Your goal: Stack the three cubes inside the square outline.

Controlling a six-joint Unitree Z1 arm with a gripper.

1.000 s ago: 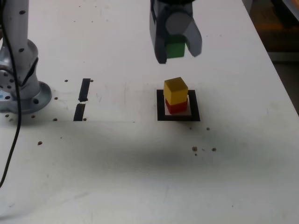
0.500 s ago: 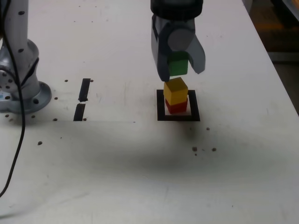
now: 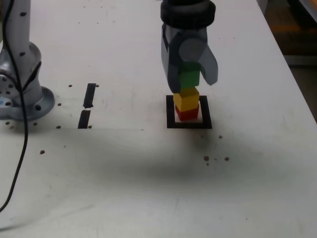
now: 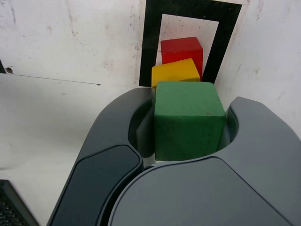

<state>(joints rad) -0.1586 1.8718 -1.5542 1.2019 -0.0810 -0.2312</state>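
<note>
Exterior view: fingers [image 3: 190,79] clamped on green cube [image 3: 189,78], right above yellow cube [image 3: 186,99] on red cube [image 3: 186,114] inside square outline [image 3: 171,113]. Contact unclear.

Wrist view: between matte grey fingers [image 4: 129,129], smooth green cube [image 4: 187,120] sits offset from the stack. Risk: release off-centre could topple it.

I cannot see if the green cube [image 3: 189,78] touches the yellow cube [image 3: 186,99]; the claw [image 3: 190,82] covers its sides. The red cube [image 3: 187,114] is only partly hidden. The arm is cut off above.
</note>
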